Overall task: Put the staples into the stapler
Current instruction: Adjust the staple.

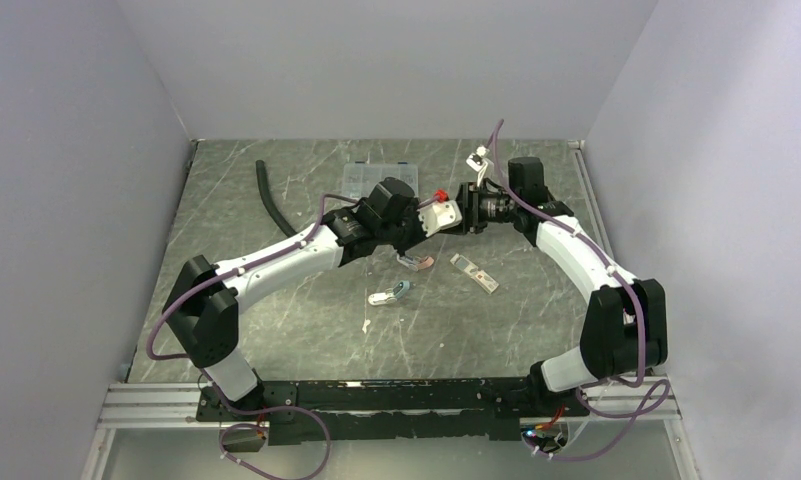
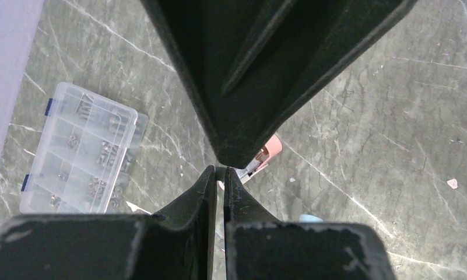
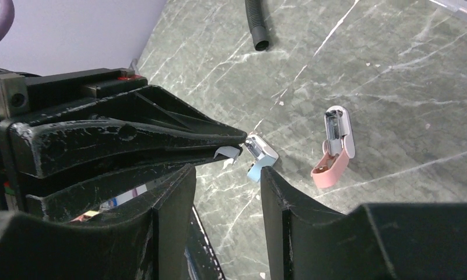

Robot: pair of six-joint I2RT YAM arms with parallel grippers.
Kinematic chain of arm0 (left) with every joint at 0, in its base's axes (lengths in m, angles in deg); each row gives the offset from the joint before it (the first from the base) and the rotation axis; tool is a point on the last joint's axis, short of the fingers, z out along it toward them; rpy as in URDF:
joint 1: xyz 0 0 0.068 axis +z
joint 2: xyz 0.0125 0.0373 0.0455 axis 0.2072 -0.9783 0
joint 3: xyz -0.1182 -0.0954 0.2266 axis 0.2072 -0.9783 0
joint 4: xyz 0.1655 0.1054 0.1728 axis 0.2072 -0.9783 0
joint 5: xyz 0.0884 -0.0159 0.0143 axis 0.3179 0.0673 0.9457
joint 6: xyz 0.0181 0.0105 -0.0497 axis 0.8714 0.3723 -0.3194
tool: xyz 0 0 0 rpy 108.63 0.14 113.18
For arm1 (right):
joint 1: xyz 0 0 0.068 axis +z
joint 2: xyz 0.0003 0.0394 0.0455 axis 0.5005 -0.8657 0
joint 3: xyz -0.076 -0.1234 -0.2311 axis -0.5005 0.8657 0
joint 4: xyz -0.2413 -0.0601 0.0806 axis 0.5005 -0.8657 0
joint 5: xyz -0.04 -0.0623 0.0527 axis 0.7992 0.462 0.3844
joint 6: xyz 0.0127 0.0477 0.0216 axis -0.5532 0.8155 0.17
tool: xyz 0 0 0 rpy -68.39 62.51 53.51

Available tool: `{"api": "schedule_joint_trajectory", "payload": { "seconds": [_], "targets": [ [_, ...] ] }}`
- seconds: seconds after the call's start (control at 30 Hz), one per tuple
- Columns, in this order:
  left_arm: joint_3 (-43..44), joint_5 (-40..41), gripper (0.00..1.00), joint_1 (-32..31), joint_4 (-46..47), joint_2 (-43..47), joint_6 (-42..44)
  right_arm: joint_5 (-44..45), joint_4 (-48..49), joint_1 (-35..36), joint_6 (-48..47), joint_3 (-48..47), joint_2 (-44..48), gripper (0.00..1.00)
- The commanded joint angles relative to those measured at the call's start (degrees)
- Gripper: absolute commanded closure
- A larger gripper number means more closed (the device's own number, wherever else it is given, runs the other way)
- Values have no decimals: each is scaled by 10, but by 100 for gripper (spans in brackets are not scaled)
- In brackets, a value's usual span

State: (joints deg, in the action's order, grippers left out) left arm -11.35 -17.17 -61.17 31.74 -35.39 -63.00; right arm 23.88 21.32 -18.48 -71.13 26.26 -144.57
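Note:
My left gripper [image 3: 238,139] is shut on a tiny silvery strip of staples [image 3: 226,153], which pokes out under its tips above the table. The right gripper [image 3: 228,172] stands open just beside it, its fingers on either side of the space below the strip and touching nothing. A pink stapler [image 3: 333,149] lies hinged open on the table a little beyond. A pale blue stapler [image 3: 260,156] lies closer, just past my right fingertips. From above, both grippers meet mid-table, the left [image 1: 424,225] and the right [image 1: 458,214]. In the left wrist view the left gripper [image 2: 218,170] has a narrow visible gap.
A clear compartment box [image 2: 79,149] of small parts sits at the back. A black corrugated hose [image 1: 271,200] lies at back left. A flat white carton with a red mark [image 1: 474,272] lies under my right arm. A small white scrap [image 1: 366,323] is nearer the front.

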Motion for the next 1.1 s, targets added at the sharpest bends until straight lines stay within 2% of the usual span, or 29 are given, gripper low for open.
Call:
{"api": "schedule_joint_trajectory", "payload": {
  "seconds": [0.0,0.67,1.07],
  "targets": [
    [26,-2,97,-4,4,12,8,10,-11,6,-26,-39,-5,52],
    [27,-3,97,-4,3,10,10,45,-46,32,-53,-70,-20,58],
    [28,-2,97,-4,2,9,12,51,-52,41,-56,-77,-28,65]
  ]
}}
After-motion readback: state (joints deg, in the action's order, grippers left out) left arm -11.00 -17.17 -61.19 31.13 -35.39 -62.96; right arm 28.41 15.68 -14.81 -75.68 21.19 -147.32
